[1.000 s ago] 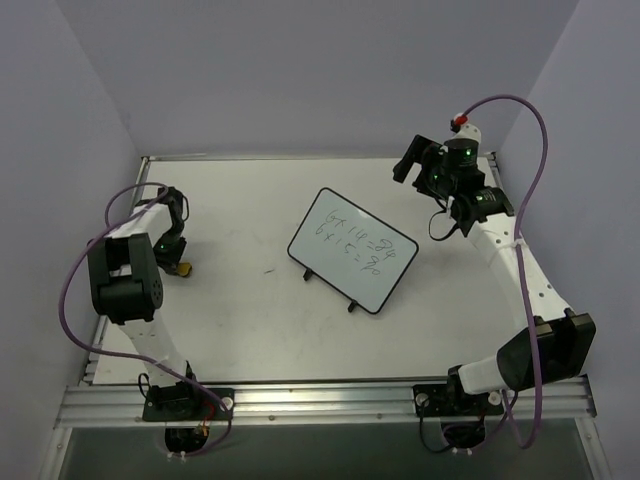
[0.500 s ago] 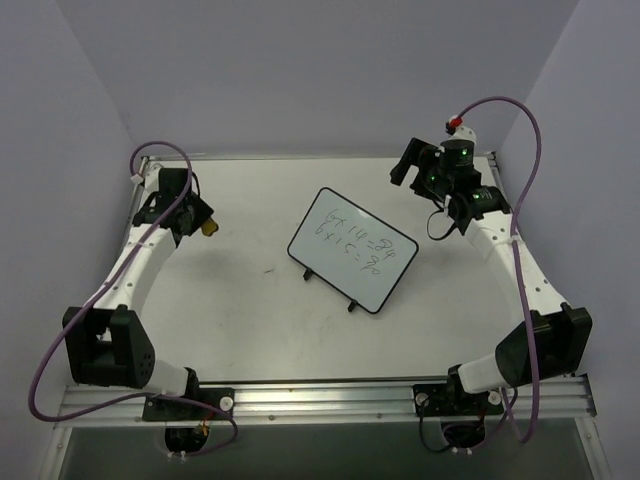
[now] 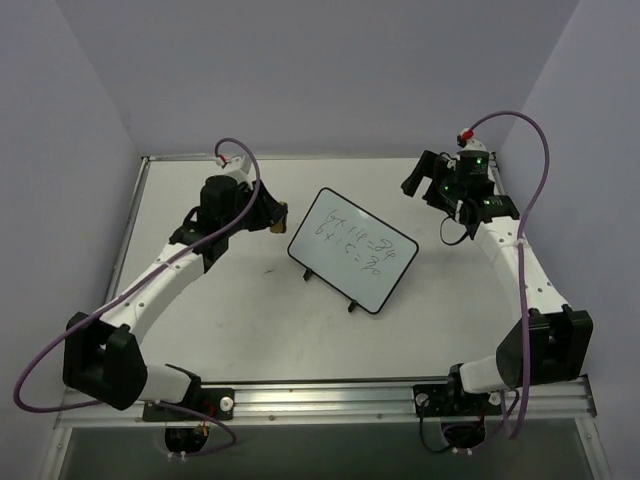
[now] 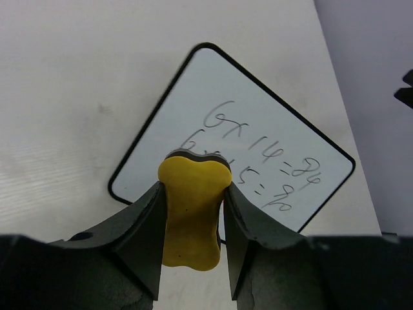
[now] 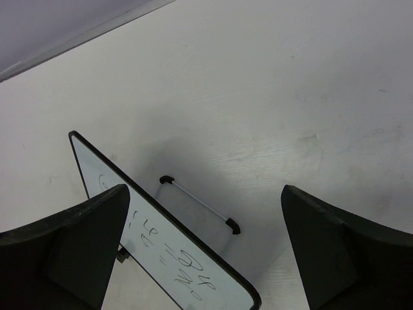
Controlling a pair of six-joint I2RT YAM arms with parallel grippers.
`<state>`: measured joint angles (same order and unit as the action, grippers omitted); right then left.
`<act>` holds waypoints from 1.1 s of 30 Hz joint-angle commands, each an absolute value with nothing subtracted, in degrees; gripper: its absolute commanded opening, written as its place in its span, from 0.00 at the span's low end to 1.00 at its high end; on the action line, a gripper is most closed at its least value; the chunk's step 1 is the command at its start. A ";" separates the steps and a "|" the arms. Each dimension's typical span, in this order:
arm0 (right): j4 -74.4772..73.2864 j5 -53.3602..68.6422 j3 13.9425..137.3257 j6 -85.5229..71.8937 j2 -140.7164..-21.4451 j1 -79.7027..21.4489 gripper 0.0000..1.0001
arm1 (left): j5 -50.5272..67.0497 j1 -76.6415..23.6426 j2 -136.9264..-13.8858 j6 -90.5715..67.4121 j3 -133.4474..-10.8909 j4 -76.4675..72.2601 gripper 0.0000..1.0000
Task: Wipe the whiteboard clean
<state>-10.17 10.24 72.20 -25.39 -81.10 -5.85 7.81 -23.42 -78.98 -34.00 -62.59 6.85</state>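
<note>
The whiteboard (image 3: pixel 353 250) stands tilted on two black feet at the table's centre, black-framed, with two lines of black handwriting. It shows in the left wrist view (image 4: pixel 258 148) and, from behind its top edge, in the right wrist view (image 5: pixel 161 252). My left gripper (image 3: pixel 278 216) is shut on a yellow eraser (image 4: pixel 192 206) and hovers just left of the board's upper left corner, apart from it. My right gripper (image 3: pixel 418 178) is open and empty, raised beyond the board's upper right side.
The white table (image 3: pixel 230 320) is bounded by a metal rail at the front (image 3: pixel 330 400) and purple walls behind and at the sides. A wire stand (image 5: pixel 197 203) props up the board's back.
My left arm has swung from the table's left side up and to the right, carrying the eraser close to the board's upper left corner. My right gripper has lowered slightly.
</note>
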 commanded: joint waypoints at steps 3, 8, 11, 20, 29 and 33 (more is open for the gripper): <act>-9.58 13.45 68.21 -24.35 -74.71 -4.92 1.00 | 10.90 -30.22 -80.32 -30.06 -61.17 -5.27 0.02; -6.52 17.75 63.29 -26.10 -71.90 -4.92 1.00 | 11.16 -34.27 -88.76 -28.57 -65.12 -8.07 0.02; -5.19 18.81 60.65 -26.54 -69.61 -4.92 1.00 | 11.16 -35.86 -92.72 -28.48 -67.41 -8.61 0.02; -5.54 15.74 55.99 -25.66 -67.15 -4.92 0.99 | 6.60 -41.83 -98.61 -24.44 -70.58 -8.70 0.02; -4.40 15.38 53.70 -25.93 -66.45 -5.01 0.99 | -3.68 -46.40 -99.93 -19.79 -69.87 -12.30 0.02; -3.52 15.38 51.77 -26.19 -66.18 -5.01 0.98 | -7.55 -48.07 -101.16 -16.97 -69.70 -14.41 0.02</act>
<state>-5.65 15.90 52.71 -25.89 -67.77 -4.95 -2.46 -46.83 -100.09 -20.75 -68.20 -8.88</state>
